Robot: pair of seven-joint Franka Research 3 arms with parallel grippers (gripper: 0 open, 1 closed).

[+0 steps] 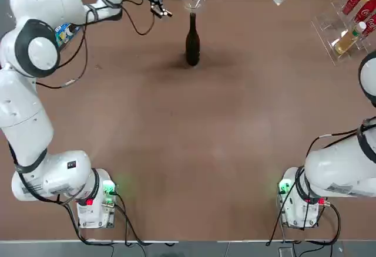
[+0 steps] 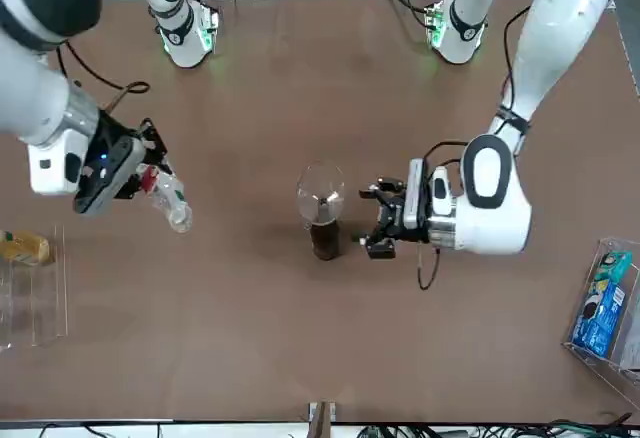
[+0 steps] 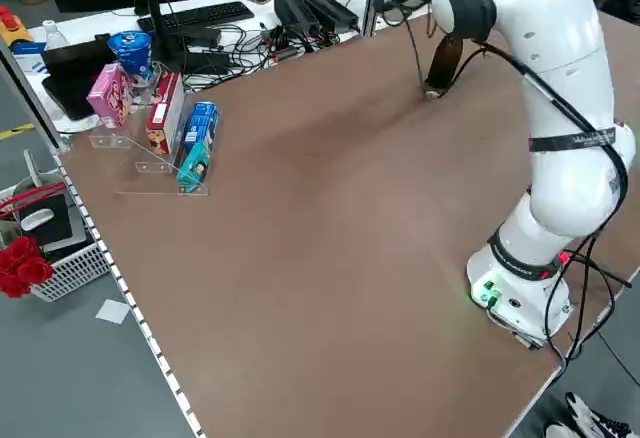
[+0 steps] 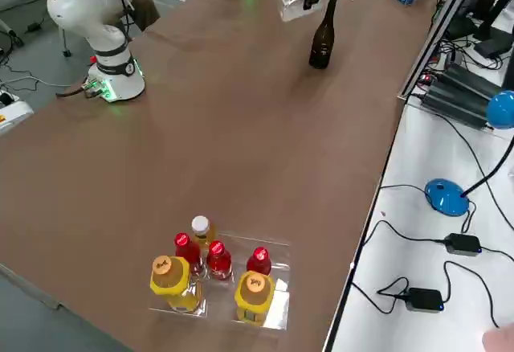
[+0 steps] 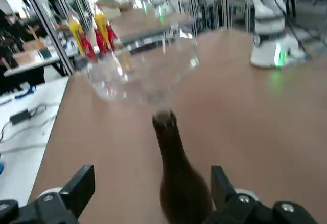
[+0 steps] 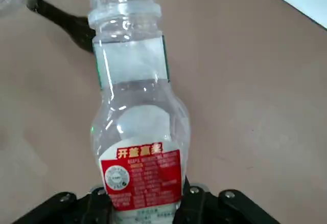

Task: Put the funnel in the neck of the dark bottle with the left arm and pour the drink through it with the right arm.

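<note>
The dark bottle [image 1: 192,44] stands upright between the middle and the far edge of the table. The clear funnel [image 1: 192,0] sits in its neck, mouth up. In the front view my left gripper [image 2: 378,220] is level with the funnel [image 2: 321,196] and just beside it, open and apart from it. The left wrist view shows the funnel [image 5: 143,73] on the bottle [image 5: 176,178], beyond the spread fingers [image 5: 76,191]. My right gripper [image 2: 130,173] is shut on the drink [image 2: 172,201], held tilted in the air well to one side of the dark bottle. The drink [image 6: 138,132] has an open neck and is empty.
A clear rack [image 1: 346,25] with red and yellowish bottles stands at the far right corner of the table. Another rack [image 2: 605,303] with small boxes stands on the robot's left side. Both arm bases [image 1: 94,201] sit at the near edge.
</note>
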